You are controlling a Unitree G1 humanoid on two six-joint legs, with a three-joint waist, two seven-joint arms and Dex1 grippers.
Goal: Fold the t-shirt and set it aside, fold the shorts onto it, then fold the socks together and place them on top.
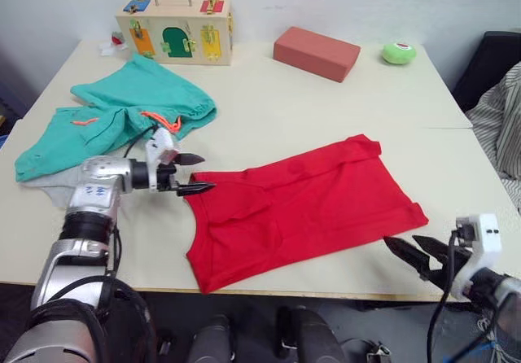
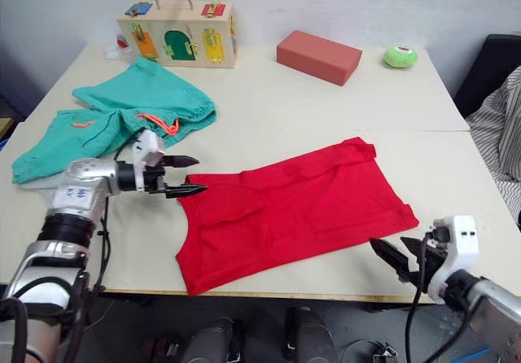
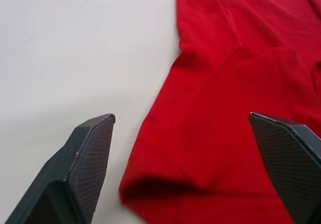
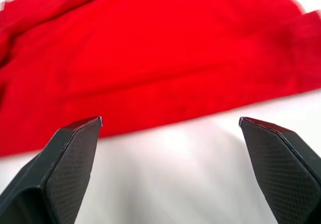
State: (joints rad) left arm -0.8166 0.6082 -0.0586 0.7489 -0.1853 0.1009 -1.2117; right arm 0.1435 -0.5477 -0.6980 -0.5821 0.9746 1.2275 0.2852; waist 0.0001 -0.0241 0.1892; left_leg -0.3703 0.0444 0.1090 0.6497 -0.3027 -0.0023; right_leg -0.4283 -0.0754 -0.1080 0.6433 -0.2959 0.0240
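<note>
**Reaching for the red shirt from both sides**

Lying spread across the near half of the table (image 1: 269,119), the t-shirt (image 1: 301,208) runs diagonally, its far corner toward the table's right. The left gripper (image 1: 189,174) hovers at the shirt's left edge with its two black fingers spread apart and nothing between them. The left wrist view adds detail: one finger (image 3: 93,156) sits over bare tabletop, the other over red cloth, with the shirt's folded hem between them. The right gripper (image 1: 417,253) sits at the table's near right edge, just beside the shirt's near corner, fingers also parted and empty; its wrist view looks across the shirt's hem to open table.

The head views alone show the shorts (image 1: 122,111), bunched at the far left with a grey cloth, possibly the socks (image 1: 50,185), poking out beneath them. Along the far edge stand a wooden latch box (image 1: 175,29), a red brick-shaped block (image 1: 316,52) and a green round object (image 1: 399,52).
</note>
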